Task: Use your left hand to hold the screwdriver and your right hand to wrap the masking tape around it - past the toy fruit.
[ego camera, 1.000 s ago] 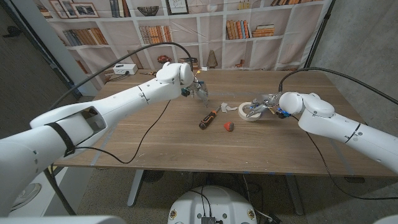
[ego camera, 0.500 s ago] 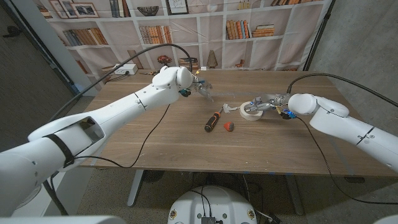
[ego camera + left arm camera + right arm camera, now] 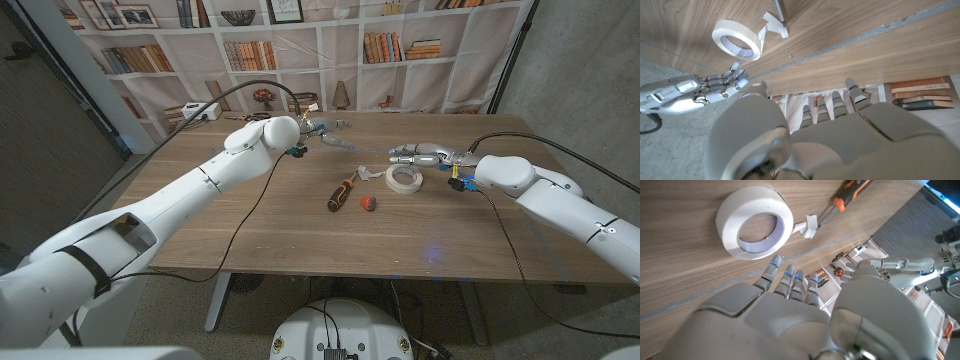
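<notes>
Left hand: we hold our left hand (image 3: pixel 328 131) up over the table's far side, fingers spread, holding nothing, well apart from the screwdriver (image 3: pixel 340 193).
Right hand: our right hand (image 3: pixel 420 157) hovers just behind the masking tape (image 3: pixel 403 178), fingers straight and apart, empty.
Tape: its loose end runs to the screwdriver's shaft, so we judge wrapping is begun.
Toy fruit: the toy fruit (image 3: pixel 368 204) sits just beside the screwdriver.

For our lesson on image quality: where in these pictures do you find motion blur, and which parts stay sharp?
Head view: the left hand is smeared by motion, the right hand slightly soft; the screwdriver, toy fruit and masking tape are crisp. Right wrist view: the tape roll is sharp, the near hand soft.
</notes>
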Robot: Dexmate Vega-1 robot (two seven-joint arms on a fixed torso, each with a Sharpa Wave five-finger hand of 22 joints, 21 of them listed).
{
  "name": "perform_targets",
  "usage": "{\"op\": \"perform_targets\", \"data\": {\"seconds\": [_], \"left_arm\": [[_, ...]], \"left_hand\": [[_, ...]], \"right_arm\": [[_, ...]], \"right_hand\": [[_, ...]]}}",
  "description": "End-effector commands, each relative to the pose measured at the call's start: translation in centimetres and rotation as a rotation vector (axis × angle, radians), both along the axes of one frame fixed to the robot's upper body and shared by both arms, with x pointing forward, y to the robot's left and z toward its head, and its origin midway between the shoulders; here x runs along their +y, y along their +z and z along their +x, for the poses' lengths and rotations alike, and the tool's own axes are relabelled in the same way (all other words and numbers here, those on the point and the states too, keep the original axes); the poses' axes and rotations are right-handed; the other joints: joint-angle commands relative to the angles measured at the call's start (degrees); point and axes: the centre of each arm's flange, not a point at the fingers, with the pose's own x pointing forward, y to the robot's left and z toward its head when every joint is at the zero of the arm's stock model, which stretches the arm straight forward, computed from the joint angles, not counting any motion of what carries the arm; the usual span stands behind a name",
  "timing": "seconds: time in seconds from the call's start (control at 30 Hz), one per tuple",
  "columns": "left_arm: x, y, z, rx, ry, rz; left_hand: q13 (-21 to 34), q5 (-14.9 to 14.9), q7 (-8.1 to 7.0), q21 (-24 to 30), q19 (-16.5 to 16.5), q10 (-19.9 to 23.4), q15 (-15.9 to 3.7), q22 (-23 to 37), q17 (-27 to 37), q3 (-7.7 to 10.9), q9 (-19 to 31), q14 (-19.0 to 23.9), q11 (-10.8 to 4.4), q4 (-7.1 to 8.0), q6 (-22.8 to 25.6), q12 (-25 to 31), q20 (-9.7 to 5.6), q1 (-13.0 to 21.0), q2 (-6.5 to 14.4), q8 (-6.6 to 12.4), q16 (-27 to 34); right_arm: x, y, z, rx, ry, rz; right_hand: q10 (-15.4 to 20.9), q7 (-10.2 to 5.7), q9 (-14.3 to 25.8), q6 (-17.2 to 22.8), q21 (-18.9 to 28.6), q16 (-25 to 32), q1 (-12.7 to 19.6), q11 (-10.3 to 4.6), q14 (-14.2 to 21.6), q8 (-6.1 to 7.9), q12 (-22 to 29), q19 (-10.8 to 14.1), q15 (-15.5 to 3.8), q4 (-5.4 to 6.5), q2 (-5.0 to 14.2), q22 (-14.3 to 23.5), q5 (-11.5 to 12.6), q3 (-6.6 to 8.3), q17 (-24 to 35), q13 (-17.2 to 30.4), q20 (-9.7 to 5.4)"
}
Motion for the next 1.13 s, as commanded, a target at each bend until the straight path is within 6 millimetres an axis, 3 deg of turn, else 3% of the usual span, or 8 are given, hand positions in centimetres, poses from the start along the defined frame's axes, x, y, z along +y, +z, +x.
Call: {"op": "perform_targets", "data": {"seconds": [0.03, 0.17, 0.63, 0.67, 0.73, 0.83, 0.93, 1.13], "left_arm": [[2.9, -0.4, -0.3, 0.004, -0.187, -0.282], [3.7, -0.8, 0.0, 0.017, -0.226, -0.326], [7.3, -2.8, 2.0, 0.128, -0.487, -0.667], [7.5, -2.9, 2.1, 0.136, -0.496, -0.684], [8.0, -3.2, 2.2, 0.14, -0.507, -0.72], [8.7, -3.4, 2.1, 0.13, -0.487, -0.709], [9.1, -4.1, 2.1, 0.164, -0.492, -0.745], [10.5, -5.3, 2.7, 0.2, -0.448, -0.831]], "left_hand": [[-0.3, -0.5, -0.44, -0.1, 0.1, 0.4, -0.5, 0.0, -0.3, -0.2, -0.4, 0.0, 0.21, 0.45, 0.5, 0.3, -0.52, -1.2, -0.1, 0.42, 0.3], [-2.2, -2.5, -1.7, -2.0, -2.1, -1.8, -0.26, 0.0, -1.6, -1.43, -2.5, -3.9, 0.32, 0.72, -1.8, -0.7, -1.31, -3.3, -0.5, -0.27, -0.7], [-3.1, -3.3, -1.99, -2.5, -2.3, -2.5, -0.42, 0.0, -2.2, -2.45, -3.3, -4.5, 0.77, 1.27, -2.4, -0.7, -1.89, -5.2, -0.9, -0.17, -0.4], [-3.2, -3.4, -2.21, -2.6, -2.3, -2.6, -0.42, 0.0, -2.2, -2.59, -3.4, -4.5, 0.71, 1.38, -2.5, -0.7, -1.92, -5.4, -0.9, -0.21, -0.4], [-3.4, -3.5, -2.32, -2.7, -2.3, -2.6, -0.43, 0.0, -2.4, -2.97, -3.6, -4.5, 0.67, 1.69, -2.5, -0.7, -1.91, -6.2, -1.1, -0.12, -0.3], [-4.1, -3.9, -2.8, -3.1, -2.3, -2.6, -0.41, 0.0, -2.7, -4.34, -4.0, -4.4, 0.35, 2.61, -2.4, -0.6, -1.46, -8.7, -1.8, 0.01, 0.0], [-5.0, -3.9, -3.45, -3.7, -2.6, -4.2, 0.05, 0.0, -3.1, -5.7, -4.4, -5.3, 0.01, 3.66, -3.6, -1.0, -1.05, -11.6, -2.0, -0.26, -0.1], [-6.2, -3.6, -3.97, -4.8, -4.0, -7.2, 0.47, 0.1, -3.5, -6.79, -4.8, -6.5, -0.17, 4.39, -6.6, -1.4, -0.79, -14.7, -1.2, -0.76, -0.3]], "right_arm": [[-1.0, 1.0, 0.1, -0.079, 0.124, 0.296], [-1.3, 1.2, 0.7, -0.069, 0.187, 0.395], [-1.8, 1.5, 1.4, -0.127, 0.205, 0.611], [-1.9, 1.4, 1.5, -0.132, 0.205, 0.632], [-2.2, 1.3, 1.4, -0.139, 0.205, 0.666], [-2.5, 1.0, 0.9, -0.176, 0.177, 0.702], [-2.6, 0.4, 0.4, -0.2, 0.153, 0.756], [-2.3, -0.2, 0.4, -0.21, 0.154, 0.788]], "right_hand": [[0.7, -0.13, 0.1, 1.0, -0.1, -0.3, 0.1, 0.07, 0.5, -0.06, -0.3, 0.2, 0.2, 0.02, 0.25, 0.2, -0.2, 0.22, -0.1, -0.2, 0.29], [0.9, -0.05, -0.1, 1.4, -0.3, -0.4, 0.1, 0.08, 0.5, -0.02, -0.6, 0.3, 0.3, 0.01, 0.34, 0.2, -0.4, 0.21, -0.4, -0.5, 0.34], [-0.1, 0.04, -0.5, 1.8, -1.0, -1.2, -1.0, 0.04, -1.0, -0.43, -2.3, 0.4, 0.4, 0.34, 0.45, 0.2, -1.5, -0.28, -1.6, -1.6, 0.52], [-0.1, -0.03, -0.5, 1.8, -1.1, -1.2, -1.2, 0.03, -0.9, -0.45, -2.3, 0.4, 0.39, 0.41, 0.45, 0.2, -1.6, -0.35, -1.7, -1.7, 0.73], [-0.5, -0.61, -0.8, 1.9, -1.8, -1.4, -2.3, -0.81, -0.8, -0.96, -3.7, 0.5, 0.03, 0.68, 0.31, 0.1, -2.5, -0.91, -3.0, -2.8, 4.34], [-1.9, -1.99, -1.0, 2.6, -3.0, -2.1, -2.6, -2.01, -2.0, -1.28, -5.6, 0.1, -0.35, 0.57, 0.59, 0.1, -3.1, -1.02, -4.5, -4.0, 6.29], [-3.3, -1.95, -1.1, 4.7, -5.4, -2.9, -2.8, -2.65, -4.9, -1.28, -7.7, -2.5, 0.79, 0.19, 0.87, 0.0, -3.7, -1.14, -6.5, -5.5, 6.68], [-2.6, -1.39, -1.2, 5.9, -6.5, -2.9, -3.1, -2.33, -5.8, -1.26, -8.2, -3.5, 0.38, 0.08, 1.1, 0.0, -3.9, -1.24, -7.4, -6.3, 6.63]]}}
